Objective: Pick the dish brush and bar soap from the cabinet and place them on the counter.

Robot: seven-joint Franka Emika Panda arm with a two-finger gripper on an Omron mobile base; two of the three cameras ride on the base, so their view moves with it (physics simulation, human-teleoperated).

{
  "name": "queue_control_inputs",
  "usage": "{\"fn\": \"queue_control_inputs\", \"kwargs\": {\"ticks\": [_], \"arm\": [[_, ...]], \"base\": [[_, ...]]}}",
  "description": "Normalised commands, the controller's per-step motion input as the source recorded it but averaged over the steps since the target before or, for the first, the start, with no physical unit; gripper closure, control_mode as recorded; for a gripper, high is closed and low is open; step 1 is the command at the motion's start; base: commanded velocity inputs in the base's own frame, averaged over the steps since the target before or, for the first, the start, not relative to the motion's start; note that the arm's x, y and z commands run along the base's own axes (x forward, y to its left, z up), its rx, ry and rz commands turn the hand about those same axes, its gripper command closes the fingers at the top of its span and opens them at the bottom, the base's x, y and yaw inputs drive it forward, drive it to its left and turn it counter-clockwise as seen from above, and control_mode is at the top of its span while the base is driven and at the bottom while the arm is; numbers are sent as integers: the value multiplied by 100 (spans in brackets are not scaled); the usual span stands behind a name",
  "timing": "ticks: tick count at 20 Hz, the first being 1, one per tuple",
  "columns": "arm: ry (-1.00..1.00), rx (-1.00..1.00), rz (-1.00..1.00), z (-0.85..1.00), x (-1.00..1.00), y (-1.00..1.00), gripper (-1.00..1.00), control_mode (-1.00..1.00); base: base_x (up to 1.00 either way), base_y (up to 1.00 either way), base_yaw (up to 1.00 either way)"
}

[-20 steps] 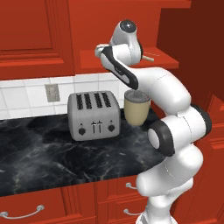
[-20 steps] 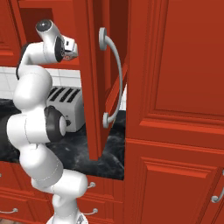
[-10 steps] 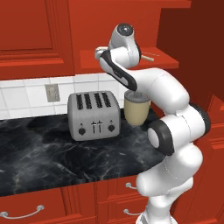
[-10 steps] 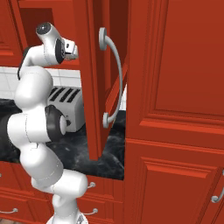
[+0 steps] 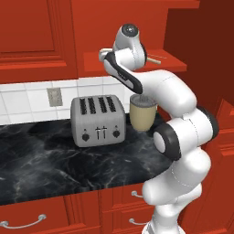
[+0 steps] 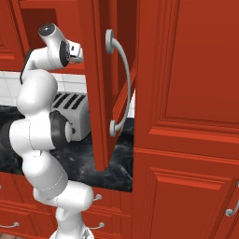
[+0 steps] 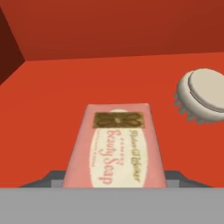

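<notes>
End effector at the bar soap on the cabinet shelf

In the hand view the bar soap (image 7: 114, 146) lies flat on the red shelf (image 7: 52, 96) of the cabinet (image 5: 137, 27), directly ahead of the end effector; whether its jaws are touching the soap cannot be told. To the soap's right, apart from it, lies the dish brush (image 7: 204, 96), round head up. From the left base view, a toaster (image 5: 98, 120) and a beige cup (image 5: 143, 112) stand on the black surface (image 5: 55, 160) below.
</notes>
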Motion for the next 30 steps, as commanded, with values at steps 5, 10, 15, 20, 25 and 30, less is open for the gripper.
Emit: {"fn": "queue_control_inputs", "kwargs": {"ticks": [5, 10, 15, 20, 25, 30], "arm": [[0, 0, 0, 0, -9, 1, 100, -100], [1, 0, 0, 0, -41, 0, 100, -100], [3, 0, 0, 0, -49, 0, 100, -100], [5, 0, 0, 0, -53, 0, 100, -100], [3, 0, 0, 4, -55, 0, 100, -100], [1, 0, 2, 6, -61, 0, 100, -100]], "base": [[0, 0, 0], [0, 0, 0], [0, 0, 0], [0, 0, 0], [0, 0, 0], [0, 0, 0]]}}
